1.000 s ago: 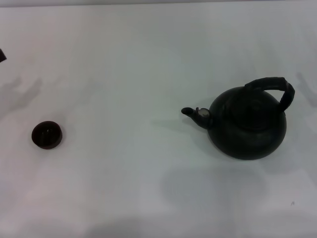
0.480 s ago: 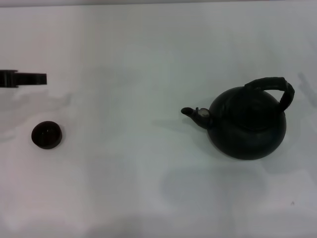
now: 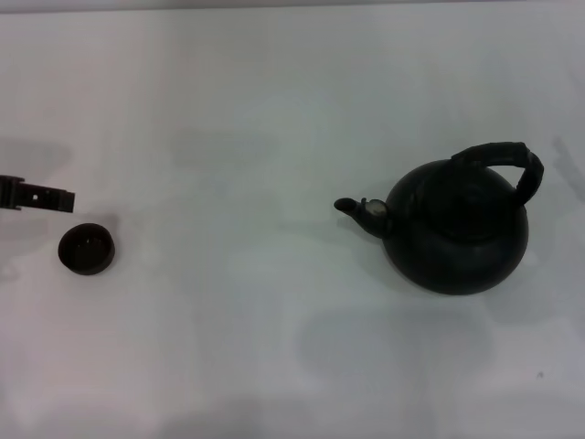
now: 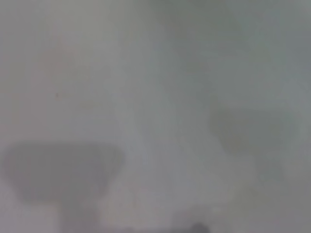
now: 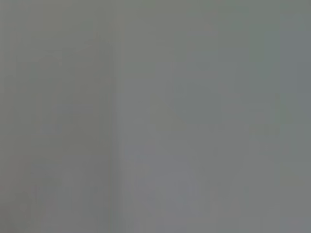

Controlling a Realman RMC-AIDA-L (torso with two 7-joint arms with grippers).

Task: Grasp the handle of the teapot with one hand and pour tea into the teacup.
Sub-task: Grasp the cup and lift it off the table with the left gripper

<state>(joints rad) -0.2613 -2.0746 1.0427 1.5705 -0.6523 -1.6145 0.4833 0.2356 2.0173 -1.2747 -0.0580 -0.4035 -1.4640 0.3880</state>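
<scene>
Bright diffuse light, soft shadows, blurred featureless wrist views.

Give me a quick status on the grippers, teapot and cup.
Left gripper at table's left edge, just above small dark brown teacup. Right gripper out of view. Round matte black teapot upright at right, arched handle ungrasped. Nothing between.

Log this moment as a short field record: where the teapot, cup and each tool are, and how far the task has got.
teapot: upright on the table's right side, spout pointing left
handle: arched over the pot, nothing gripping it
teacup: far left, well apart from the pot
left tool: at the left edge, just beyond the cup, touching nothing
right tool: not in view
progress: no grasp, no pouring yet
</scene>
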